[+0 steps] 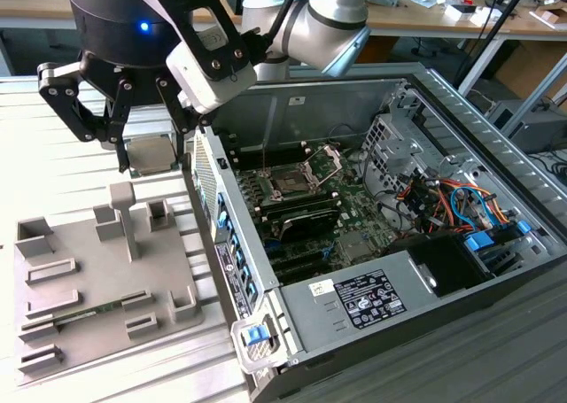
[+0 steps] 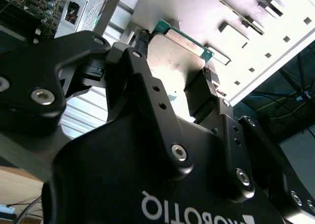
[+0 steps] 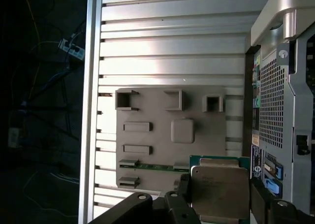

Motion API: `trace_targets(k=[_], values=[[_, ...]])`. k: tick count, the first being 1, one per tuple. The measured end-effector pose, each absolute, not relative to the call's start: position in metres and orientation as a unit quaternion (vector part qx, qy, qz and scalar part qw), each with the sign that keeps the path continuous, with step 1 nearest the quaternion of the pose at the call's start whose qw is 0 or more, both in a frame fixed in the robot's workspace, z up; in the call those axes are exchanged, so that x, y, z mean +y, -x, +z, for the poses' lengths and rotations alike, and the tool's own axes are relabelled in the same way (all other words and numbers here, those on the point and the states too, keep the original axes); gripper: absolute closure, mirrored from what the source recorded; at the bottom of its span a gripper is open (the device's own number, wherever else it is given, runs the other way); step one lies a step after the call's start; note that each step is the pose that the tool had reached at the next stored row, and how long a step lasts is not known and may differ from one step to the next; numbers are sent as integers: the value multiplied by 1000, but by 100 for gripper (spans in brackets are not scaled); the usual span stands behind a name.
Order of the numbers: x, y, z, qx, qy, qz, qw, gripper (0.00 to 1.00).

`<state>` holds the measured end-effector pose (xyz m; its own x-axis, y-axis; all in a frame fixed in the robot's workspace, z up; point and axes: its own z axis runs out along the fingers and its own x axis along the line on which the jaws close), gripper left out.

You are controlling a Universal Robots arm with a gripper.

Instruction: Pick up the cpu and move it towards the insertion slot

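**As the gripper clamps it, the cpu hangs over the grey tray**

While the black two-finger gripper [image 1: 152,151] is closed narrowly on the small flat square cpu with the pale silver metal top [image 1: 151,158], the chip sits level between the fingertips, one pad on each opposite edge. In the second wrist view the gripper [image 2: 174,61] presses the cpu [image 2: 172,56] from both sides, and a thin green border shows around the metal top. In the first wrist view the cpu [image 3: 219,184] sits between the dark fingers [image 3: 183,187].

Below the gripper and apart from it lies the flat grey plastic tray with raised blocks and pockets [image 1: 168,279]. It rests on a ribbed light metal table [image 1: 27,182]. The chip does not touch the tray. A long green memory stick [image 1: 89,313] lies in a groove of this tray, well apart from the gripper.

Beside the gripper, toward the exterior view's right, stands the open grey metal computer case [image 1: 301,111], and its perforated wall is just next to the fingers. Inside the case, lower than the gripper and well apart from it, is the insertion slot, a square socket with dark centre and silver frame [image 1: 288,183]. Its hinged metal bracket [image 1: 326,159] is tilted up. The case wall stands between the cpu and the slot.
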<state>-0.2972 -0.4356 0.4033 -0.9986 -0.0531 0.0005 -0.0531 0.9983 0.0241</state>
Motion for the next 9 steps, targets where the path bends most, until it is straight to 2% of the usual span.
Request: trace_targets(k=[9], values=[[-436, 288, 403, -1000, -27, -12, 1, 45]])
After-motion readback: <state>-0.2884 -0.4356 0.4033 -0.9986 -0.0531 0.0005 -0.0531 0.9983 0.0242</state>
